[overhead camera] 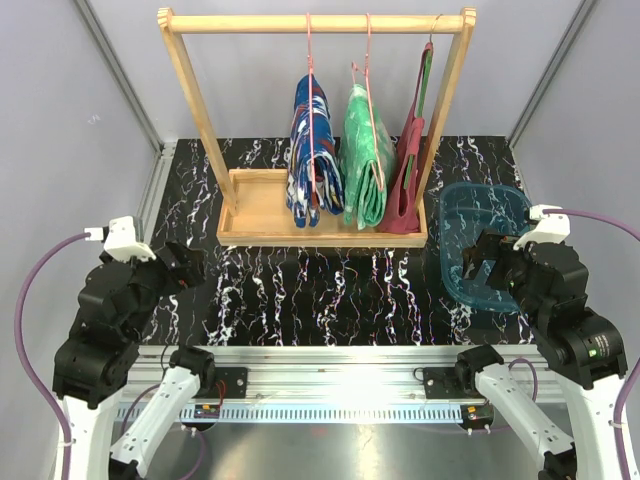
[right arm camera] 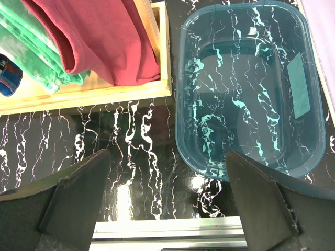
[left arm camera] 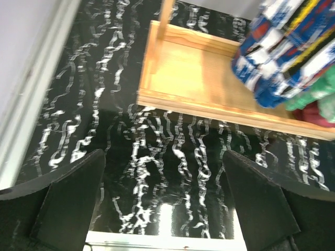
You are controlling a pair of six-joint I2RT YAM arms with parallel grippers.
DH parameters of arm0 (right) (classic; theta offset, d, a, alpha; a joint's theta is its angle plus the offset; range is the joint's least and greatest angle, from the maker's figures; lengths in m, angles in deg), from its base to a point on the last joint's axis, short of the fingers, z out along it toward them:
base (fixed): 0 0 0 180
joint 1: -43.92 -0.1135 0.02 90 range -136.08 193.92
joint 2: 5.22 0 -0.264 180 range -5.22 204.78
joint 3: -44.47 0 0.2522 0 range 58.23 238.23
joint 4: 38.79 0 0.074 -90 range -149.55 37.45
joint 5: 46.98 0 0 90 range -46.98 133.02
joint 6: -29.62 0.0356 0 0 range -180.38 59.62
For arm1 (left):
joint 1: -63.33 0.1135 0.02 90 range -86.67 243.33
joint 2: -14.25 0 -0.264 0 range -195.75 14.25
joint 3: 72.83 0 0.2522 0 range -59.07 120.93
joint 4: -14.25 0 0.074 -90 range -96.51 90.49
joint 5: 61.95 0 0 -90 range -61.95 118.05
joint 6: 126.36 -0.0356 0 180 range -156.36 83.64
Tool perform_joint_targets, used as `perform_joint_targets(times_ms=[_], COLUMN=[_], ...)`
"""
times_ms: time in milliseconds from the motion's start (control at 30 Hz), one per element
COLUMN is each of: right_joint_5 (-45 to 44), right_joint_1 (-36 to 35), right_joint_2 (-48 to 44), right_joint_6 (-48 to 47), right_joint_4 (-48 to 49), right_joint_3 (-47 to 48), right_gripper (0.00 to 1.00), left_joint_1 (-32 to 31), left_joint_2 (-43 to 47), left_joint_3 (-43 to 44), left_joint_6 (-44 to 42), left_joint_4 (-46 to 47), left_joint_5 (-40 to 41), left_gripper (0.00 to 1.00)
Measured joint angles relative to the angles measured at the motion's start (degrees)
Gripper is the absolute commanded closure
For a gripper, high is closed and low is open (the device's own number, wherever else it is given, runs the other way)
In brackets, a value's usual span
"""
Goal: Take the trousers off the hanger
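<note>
**Open lane up front, crowding toward the right**

The table [overhead camera: 330, 290] lies bare in a strip between its near edge and the wooden rack [overhead camera: 256, 205]. Inside the frame, the gap between the left post and the dark blue trousers [overhead camera: 313, 150] is open. The green trousers [overhead camera: 364, 160] hang just beside them, and the maroon tank top [overhead camera: 407, 185] crowds the right post. The blue bin [overhead camera: 484, 215] takes up the right edge, just beside the rack.
</note>
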Motion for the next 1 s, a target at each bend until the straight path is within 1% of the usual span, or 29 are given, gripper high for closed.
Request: perform_joint_targets(times_ms=[133,233,333,467,600,700,833,900,967,1000], right_joint_5=[0.2,0.7,2.3,4.8,6.5,8.2,9.8,10.8,11.9,12.6], right_joint_1=[0.0,0.0,0.0,0.0,0.0,0.0,0.0,0.0,0.0,0.0], right_joint_2=[0.0,0.0,0.0,0.1,0.9,1.6,2.0,1.9,1.6,1.3], right_joint_6=[0.0,0.0,0.2,0.9,2.4,3.3,4.1,4.5,4.8,5.0], right_joint_4=[0.0,0.2,1.4,2.9,4.2,5.0,5.7,5.9,6.3,6.5], right_joint_3=[0.0,-0.2,-0.7,-1.7,-1.9,-2.4,-4.0,-4.8,-5.7,-6.2], right_gripper=[0.01,0.01,0.0,0.01,0.01,0.01,0.01,0.01,0.0,0.01], left_joint_1=[0.0,-0.1,-0.1,-1.8,-6.9,-10.7,-18.2,-21.1,-22.8,-23.3], left_joint_2=[-2.6,-6.6,-12.7,-24.1,-37.0,-45.0,-53.8,-56.3,-58.2,-59.3], left_joint_3=[2.6,6.5,12.4,21.7,32.3,38.0,45.8,47.9,49.7,51.0], left_joint_6=[0.8,1.8,2.7,3.3,2.0,0.0,-4.3,-6.4,-7.7,-8.3], left_joint_4=[1.8,3.7,7.6,11.4,13.3,13.7,13.9,14.8,15.1,15.0], left_joint_5=[-4.9,-10.4,-16.2,-19.6,-17.3,-14.0,-8.1,-5.6,-3.5,-1.8], left_gripper=[0.01,0.01,0.01,0.01,0.01,0.01,0.01,0.01,0.08,0.1])
